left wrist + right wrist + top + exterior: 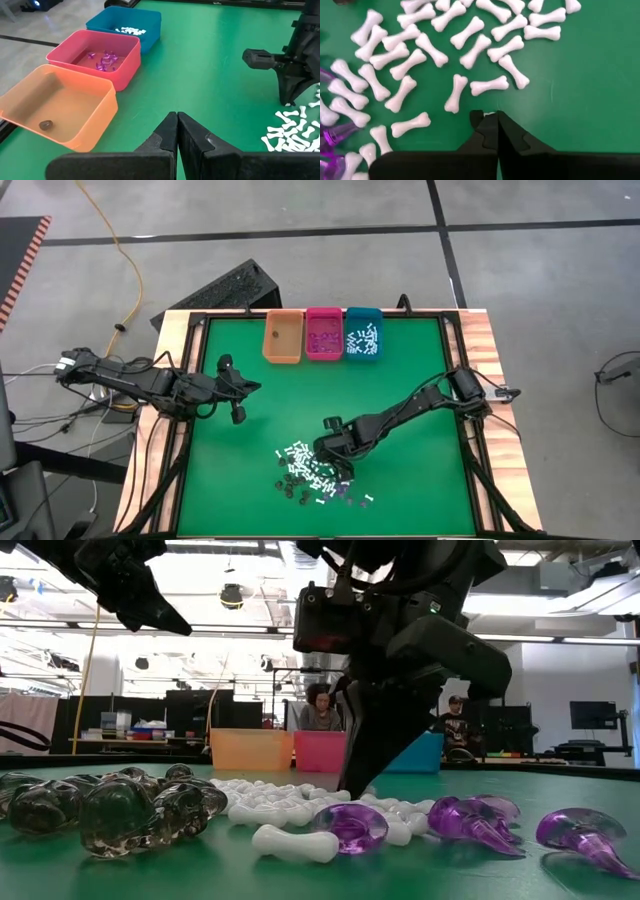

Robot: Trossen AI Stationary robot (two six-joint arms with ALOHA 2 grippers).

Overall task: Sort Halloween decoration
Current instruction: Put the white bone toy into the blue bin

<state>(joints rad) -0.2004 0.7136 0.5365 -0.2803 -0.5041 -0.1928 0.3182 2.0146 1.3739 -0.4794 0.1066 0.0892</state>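
Note:
The Halloween decoration lies as a pile near the table's front: white bone-shaped pieces (300, 456) (415, 60), purple pieces (470, 820) and dark translucent pieces (110, 808), all flat on the green mat. My right gripper (342, 476) (490, 116) points steeply down into the pile's right side, fingers together, with a white sliver at their tips. My left gripper (240, 398) (177, 122) hangs shut above the mat's left side, holding nothing. My right gripper comes from above, slanting down, with its tips (355, 785) at the mat among the white pieces. A small white sliver (489, 114) shows pinched between the fingertips, at their free ends only. The fingers hide the rest of that piece, so which part is held I cannot tell.
Three bins stand side by side at the mat's far edge: orange (282, 338) with one dark piece, pink (323, 333) with purple pieces, teal (363, 333) with white bones. Bare green mat lies between the bins and the pile. People sit in the room beyond the table.

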